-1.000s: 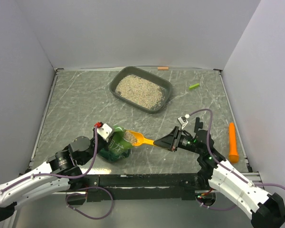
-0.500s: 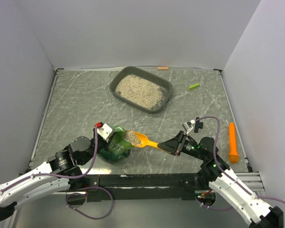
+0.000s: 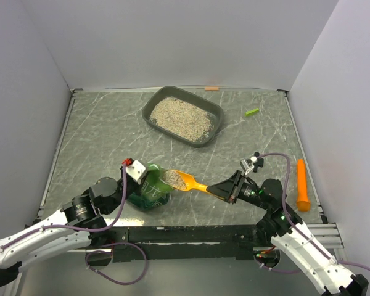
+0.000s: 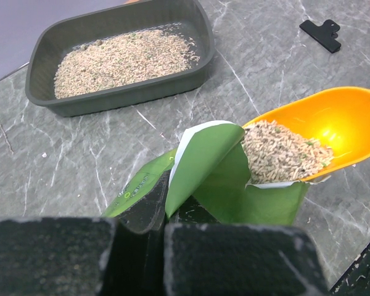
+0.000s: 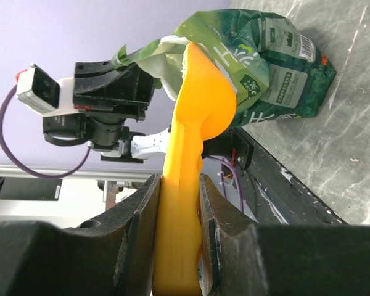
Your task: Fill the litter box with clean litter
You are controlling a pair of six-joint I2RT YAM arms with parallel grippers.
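left gripper (image 4: 160, 216) is clamped tight on the green bag (image 3: 149, 194) edge. orange scoop (image 3: 188, 180), loaded with clean litter (image 4: 283, 154), is gripped by its handle in the right gripper (image 5: 177, 203) at the bag mouth. litter box (image 3: 217, 114), holding litter, is seen well beyond the bag.

The dark fingers (image 4: 240, 262) at the bottom edge pinch the folded lip of the green bag (image 4: 228, 185). An orange scoop (image 4: 342, 120) lies at the bag's mouth, holding litter (image 4: 283, 154). Farther off, the grey litter box (image 4: 132, 98) holds more. A black clip (image 4: 320, 34) lies on the table (image 4: 49, 166).
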